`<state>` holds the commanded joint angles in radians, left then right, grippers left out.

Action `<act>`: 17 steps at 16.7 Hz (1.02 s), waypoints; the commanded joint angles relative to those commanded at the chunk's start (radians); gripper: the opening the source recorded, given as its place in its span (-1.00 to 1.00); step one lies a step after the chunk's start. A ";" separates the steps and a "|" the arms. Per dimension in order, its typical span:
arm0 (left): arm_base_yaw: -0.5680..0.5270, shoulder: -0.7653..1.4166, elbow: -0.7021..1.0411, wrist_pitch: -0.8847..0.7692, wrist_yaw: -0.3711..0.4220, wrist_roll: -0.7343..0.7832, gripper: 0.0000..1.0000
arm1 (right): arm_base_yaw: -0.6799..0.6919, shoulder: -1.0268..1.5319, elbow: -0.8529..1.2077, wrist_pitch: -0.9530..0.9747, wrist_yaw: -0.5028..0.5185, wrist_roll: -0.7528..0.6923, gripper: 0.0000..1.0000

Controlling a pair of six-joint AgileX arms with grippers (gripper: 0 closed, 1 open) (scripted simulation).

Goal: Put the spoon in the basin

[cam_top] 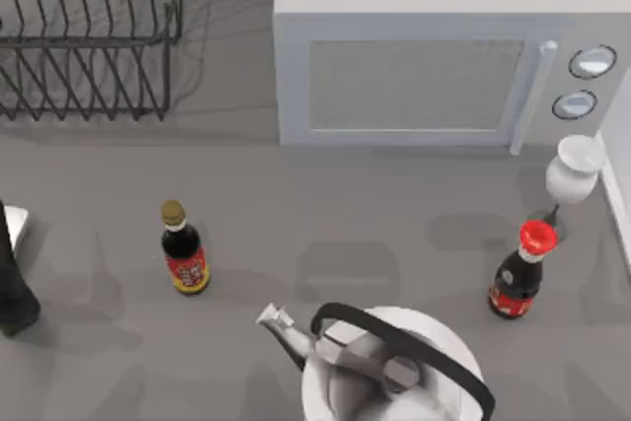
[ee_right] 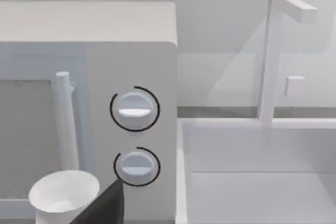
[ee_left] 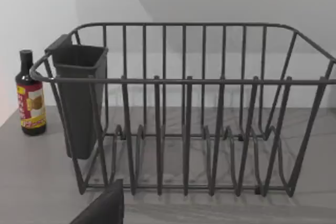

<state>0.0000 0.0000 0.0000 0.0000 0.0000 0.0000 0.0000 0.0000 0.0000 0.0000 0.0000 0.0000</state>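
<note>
Grey worktop (cam_top: 296, 194): dish rack (cam_top: 89, 36) back left, microwave (cam_top: 414, 76) back centre, basin (ee_right: 252, 182) at right edge, just beside microwave. Kettle (cam_top: 394, 372) front centre, between two sauce bottles. Left gripper (ee_left: 102, 211) facing rack, right gripper (ee_right: 102, 208) facing microwave dials and basin. Spread or pressed together, either gripper: cannot tell. Spoon position: cannot tell.
</note>
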 joint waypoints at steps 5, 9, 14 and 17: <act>0.000 0.000 0.000 0.000 0.000 0.000 1.00 | -0.013 0.067 0.059 -0.060 0.000 0.021 1.00; 0.000 0.000 0.000 0.000 0.000 0.000 1.00 | -0.049 0.304 0.227 -0.246 -0.002 0.086 1.00; 0.000 0.000 0.000 0.000 0.000 0.000 1.00 | -0.109 0.774 0.487 -0.564 -0.008 0.197 1.00; 0.000 0.000 0.000 0.000 0.000 0.000 1.00 | -0.145 1.030 0.636 -0.745 -0.011 0.261 1.00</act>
<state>0.0000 0.0000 0.0000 0.0000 0.0000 0.0000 -0.1446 1.0298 0.6364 -0.7450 -0.0105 0.2609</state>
